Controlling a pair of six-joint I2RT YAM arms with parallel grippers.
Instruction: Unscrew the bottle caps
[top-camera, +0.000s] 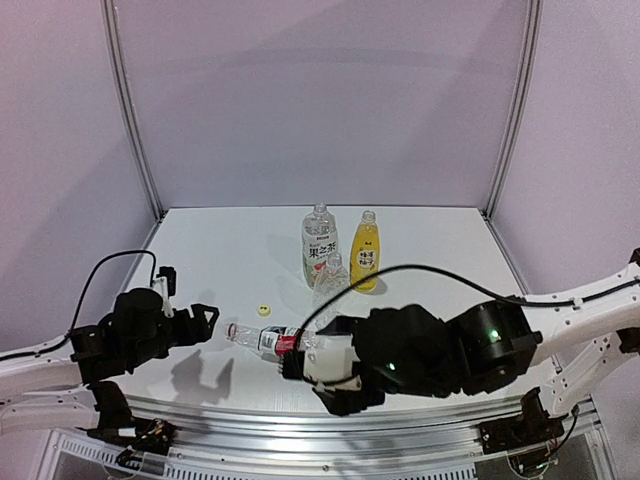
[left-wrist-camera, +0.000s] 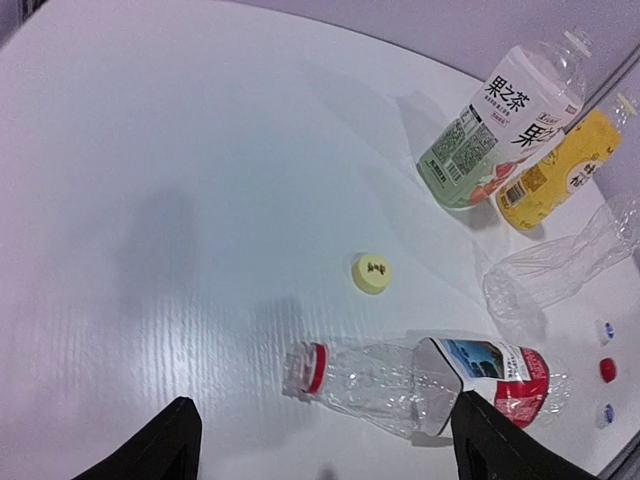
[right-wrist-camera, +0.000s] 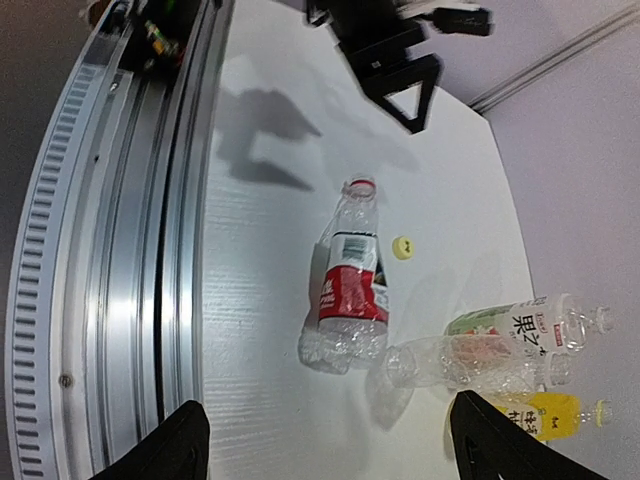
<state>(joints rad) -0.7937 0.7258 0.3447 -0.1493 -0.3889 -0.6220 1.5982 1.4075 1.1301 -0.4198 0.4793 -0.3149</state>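
The red-label bottle (left-wrist-camera: 400, 378) lies on its side with an open neck ringed in red (left-wrist-camera: 305, 367); it also shows in the right wrist view (right-wrist-camera: 350, 280) and from above (top-camera: 262, 339). A yellow cap (left-wrist-camera: 372, 272) lies loose beside it. A red cap (left-wrist-camera: 607, 369) and two blue-and-white caps (left-wrist-camera: 603, 328) (left-wrist-camera: 604, 412) rest at the right. The fruit-label bottle (top-camera: 319, 245), yellow bottle (top-camera: 366, 252) and clear plain bottle (top-camera: 330, 280) stand behind. My left gripper (left-wrist-camera: 325, 450) hovers open left of the neck. My right gripper (right-wrist-camera: 330, 450) hangs open over the bottle's base end, holding nothing.
A metal rail (right-wrist-camera: 120, 300) runs along the table's near edge, close to the lying bottle. Pale lavender walls and frame posts (top-camera: 130, 110) close in the back and sides. The right arm's black cable (top-camera: 440, 275) arcs over the table in front of the standing bottles.
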